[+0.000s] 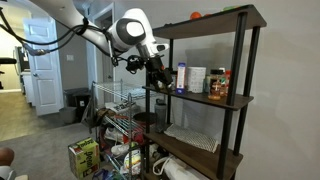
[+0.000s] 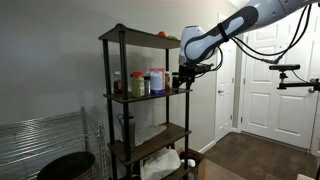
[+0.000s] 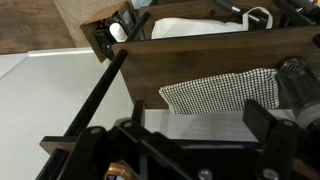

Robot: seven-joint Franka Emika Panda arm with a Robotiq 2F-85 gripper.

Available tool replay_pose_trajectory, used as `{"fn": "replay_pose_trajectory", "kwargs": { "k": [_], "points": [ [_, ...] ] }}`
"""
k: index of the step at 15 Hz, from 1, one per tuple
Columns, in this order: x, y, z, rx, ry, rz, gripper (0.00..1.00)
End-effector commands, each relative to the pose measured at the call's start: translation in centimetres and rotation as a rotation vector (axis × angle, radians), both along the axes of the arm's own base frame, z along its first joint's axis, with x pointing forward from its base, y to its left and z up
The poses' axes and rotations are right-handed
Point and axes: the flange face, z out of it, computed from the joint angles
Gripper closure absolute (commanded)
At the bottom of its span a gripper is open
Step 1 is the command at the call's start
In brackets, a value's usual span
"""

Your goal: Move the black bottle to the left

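My gripper (image 1: 157, 72) hovers at the open end of the shelf unit's middle shelf (image 1: 232, 101), also seen in an exterior view (image 2: 183, 78). In the wrist view its fingers (image 3: 160, 130) are wide apart with nothing between them. A tall dark see-through bottle (image 3: 297, 82) on the shelf below shows at the right edge of the wrist view, just outside the right finger; it looks like the black bottle. In both exterior views that spot is in plain view. On the shelf stand a white tub with a blue base (image 1: 181, 78), a white carton (image 1: 196, 79) and an orange bottle with a red cap (image 1: 218, 85).
A checkered cloth (image 3: 215, 92) lies on the shelf below (image 1: 190, 138). A black corner post (image 3: 85, 105) runs close to the gripper. A wire rack (image 1: 118, 105) with clutter stands beside the shelf unit. Doors (image 2: 270, 70) are behind the arm.
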Motion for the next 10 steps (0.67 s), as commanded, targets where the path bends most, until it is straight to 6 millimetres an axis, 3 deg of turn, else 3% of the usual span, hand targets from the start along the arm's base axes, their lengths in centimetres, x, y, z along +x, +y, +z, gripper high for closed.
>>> {"fn": "replay_pose_trajectory", "kwargs": {
  "k": [1, 10],
  "points": [
    [2.1, -0.8, -0.2, -0.067, -0.052, -0.029, 0.00],
    [4.7, -1.8, -0.2, -0.172, -0.143, -0.125, 0.00]
  ]
}}
